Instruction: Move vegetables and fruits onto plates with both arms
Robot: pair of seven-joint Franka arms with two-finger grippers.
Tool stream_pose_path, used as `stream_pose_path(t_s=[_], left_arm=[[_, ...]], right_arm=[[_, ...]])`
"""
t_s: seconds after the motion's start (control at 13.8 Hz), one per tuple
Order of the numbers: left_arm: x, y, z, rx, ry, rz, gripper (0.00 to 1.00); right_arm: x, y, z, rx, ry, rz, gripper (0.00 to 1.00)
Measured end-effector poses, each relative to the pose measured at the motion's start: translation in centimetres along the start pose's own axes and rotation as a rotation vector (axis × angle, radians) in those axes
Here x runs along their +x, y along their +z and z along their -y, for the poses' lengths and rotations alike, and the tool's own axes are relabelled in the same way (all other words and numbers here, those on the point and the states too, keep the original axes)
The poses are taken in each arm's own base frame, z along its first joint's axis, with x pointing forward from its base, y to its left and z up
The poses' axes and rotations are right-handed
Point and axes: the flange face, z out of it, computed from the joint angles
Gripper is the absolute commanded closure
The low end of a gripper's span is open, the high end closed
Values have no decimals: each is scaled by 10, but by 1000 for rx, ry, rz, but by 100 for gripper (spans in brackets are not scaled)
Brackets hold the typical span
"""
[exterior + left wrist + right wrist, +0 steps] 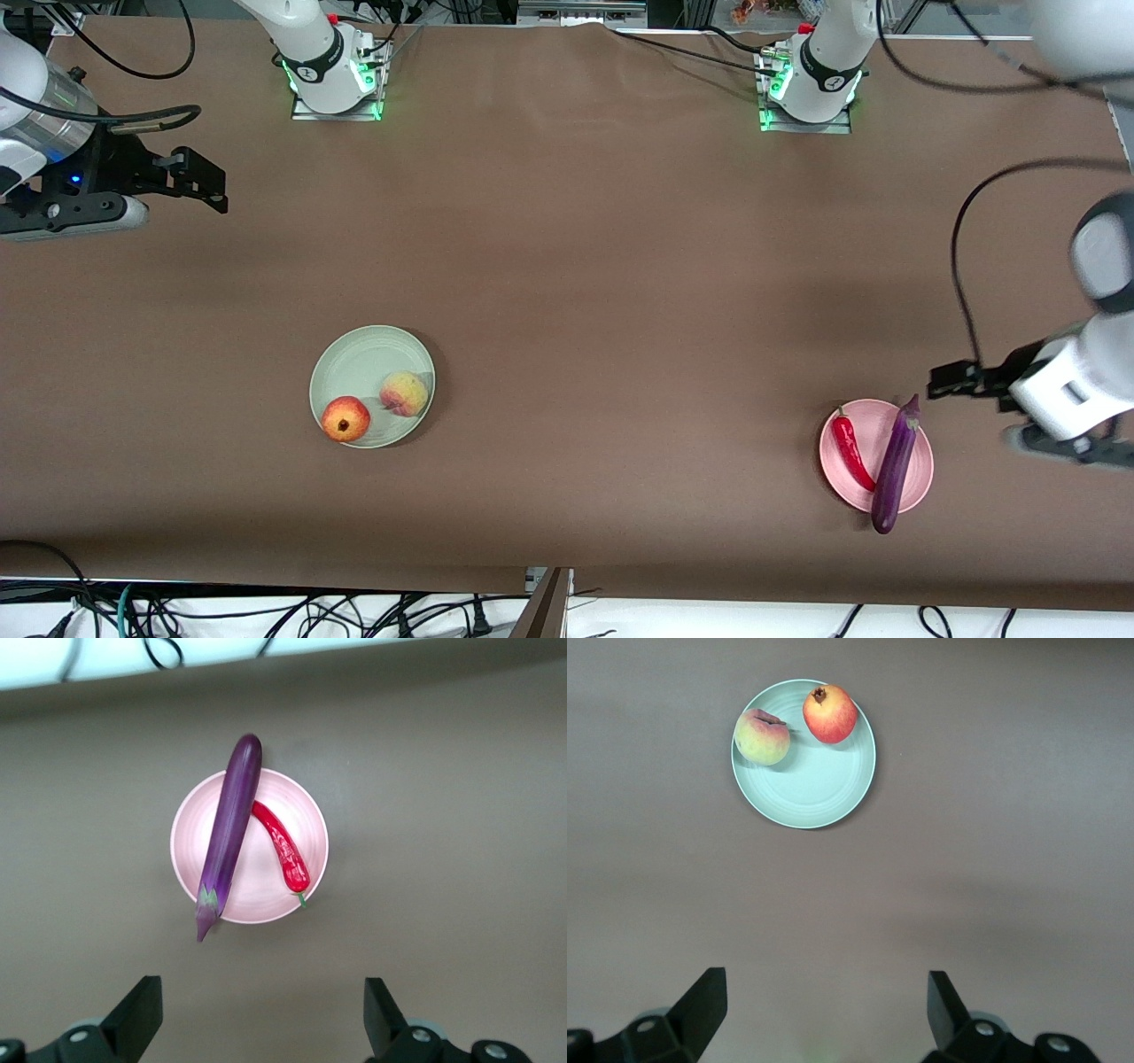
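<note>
The mint green plate (359, 359) holds the red pomegranate (345, 418) and the peach (404, 392). In the right wrist view the plate (806, 793), pomegranate (830, 714) and peach (762, 737) also show. The pink plate (921, 470) holds the red chili (852, 450) and the purple eggplant (897, 465), whose ends overhang the rim. All three also show in the left wrist view: plate (266, 886), chili (283, 846), eggplant (229, 833). My left gripper (941, 383) (261, 1010) is open and empty, up beside the pink plate. My right gripper (213, 186) (824, 1005) is open and empty over bare table at the right arm's end.
The brown table cover (576, 292) spreads between the two plates. The right arm's base (335, 84) and the left arm's base (808, 93) stand along the table's edge. Loose cables (266, 611) lie below the table's edge nearest the front camera.
</note>
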Motion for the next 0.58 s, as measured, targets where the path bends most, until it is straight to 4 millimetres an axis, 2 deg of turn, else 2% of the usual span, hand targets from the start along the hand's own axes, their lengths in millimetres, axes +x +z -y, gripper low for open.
stream_pose_path(t_s=[0.07,0.22,0.36,0.58], left_arm=[[-12,-28,0,33,-4,-21,0],[-39,-69,1,75,-12,-41,0],[-65,-86,-2,71,-39,-35,0],[-97,-97,-11,59,-165,15,0]], right_arm=[[0,-1,1,0,-1,-1,0],[0,-1,4,0,-7,-2,0],[0,-2,7,-2,-13,-4,0],[0,-2,4,-30,-12,-6,0]])
